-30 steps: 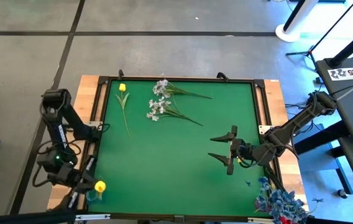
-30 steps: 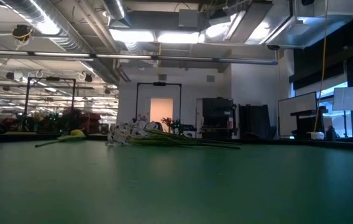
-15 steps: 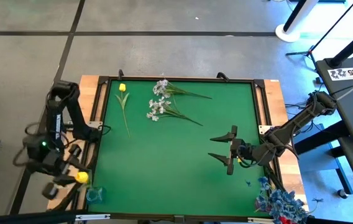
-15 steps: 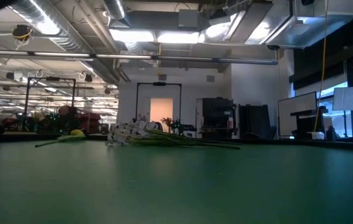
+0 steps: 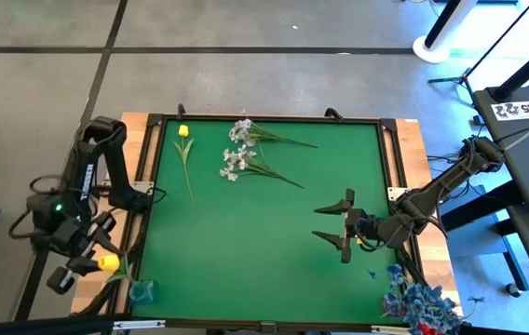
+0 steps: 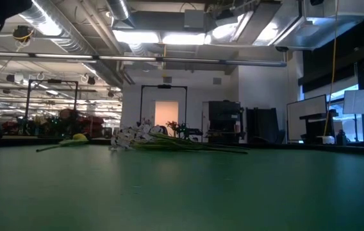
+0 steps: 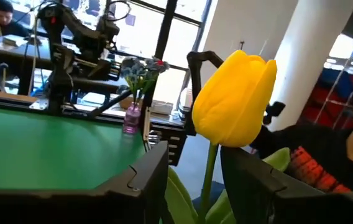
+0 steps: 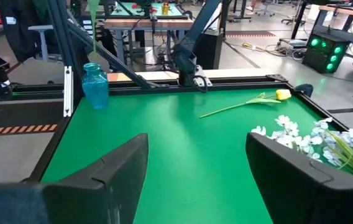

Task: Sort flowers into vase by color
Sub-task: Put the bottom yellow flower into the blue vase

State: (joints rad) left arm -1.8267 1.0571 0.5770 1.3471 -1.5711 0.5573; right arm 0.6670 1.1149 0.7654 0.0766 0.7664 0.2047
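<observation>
A yellow tulip [image 5: 108, 263] leans out of the blue glass vase [image 5: 142, 290] at the table's near left corner, its head tipped past the left edge. My left gripper [image 5: 89, 266] is open there. In the left wrist view its fingers stand on either side of the tulip's stem [image 7: 209, 177], below the head [image 7: 232, 99], with gaps showing. My right gripper [image 5: 317, 221] hangs open over the table's right half, nothing between its fingers. Another yellow tulip [image 5: 183, 131] and white sprays [image 5: 237, 149] lie flat at the far left.
A second vase with pale blue sprays [image 5: 418, 302] stands at the near right corner. The green mat [image 5: 246, 242] is framed by a black rail [image 5: 148, 186]. The blue vase [image 8: 95, 85] also shows in the right wrist view. A person [image 7: 350, 155] is close behind the tulip.
My left gripper has opened and drawn back from above the vase, outward past the table's left edge and a little toward the far edge. The tulip's head has swung out to the left with it, while the stem's lower end has stayed at the vase.
</observation>
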